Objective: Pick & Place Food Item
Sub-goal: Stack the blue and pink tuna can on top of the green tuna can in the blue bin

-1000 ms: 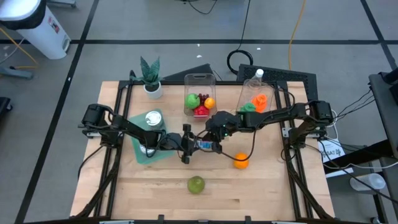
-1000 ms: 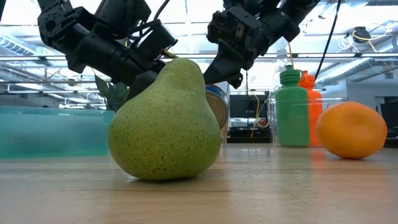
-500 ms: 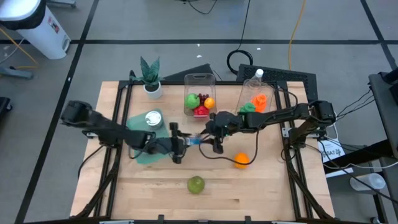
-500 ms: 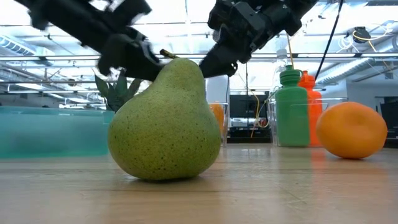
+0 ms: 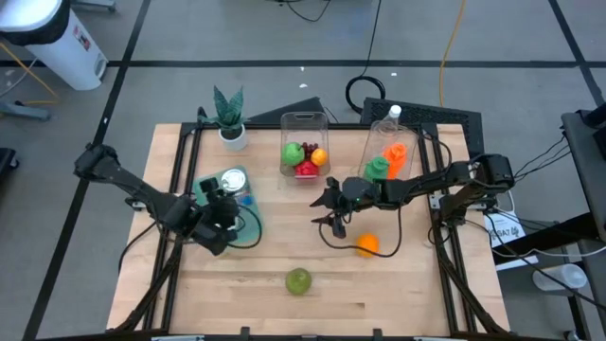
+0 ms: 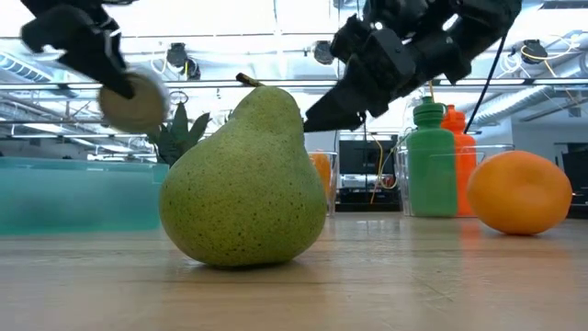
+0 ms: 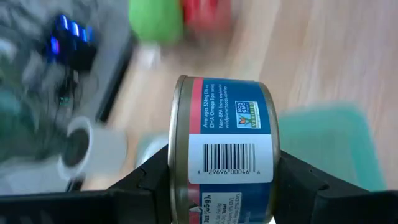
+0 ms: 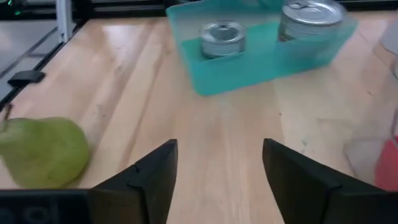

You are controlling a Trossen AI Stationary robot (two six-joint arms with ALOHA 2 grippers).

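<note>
Left gripper [image 5: 230,205] over teal tray [image 5: 248,230]; right gripper [image 5: 328,206] open mid-table; orange [image 5: 367,245] and pear [image 5: 299,280] nearer front edge.

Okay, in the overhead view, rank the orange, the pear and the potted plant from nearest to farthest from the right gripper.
From the right gripper, near the table's middle:
1. Orange, just beside it toward the front right.
2. Pear, at the front edge, centre.
3. Potted plant, back left corner.
</note>
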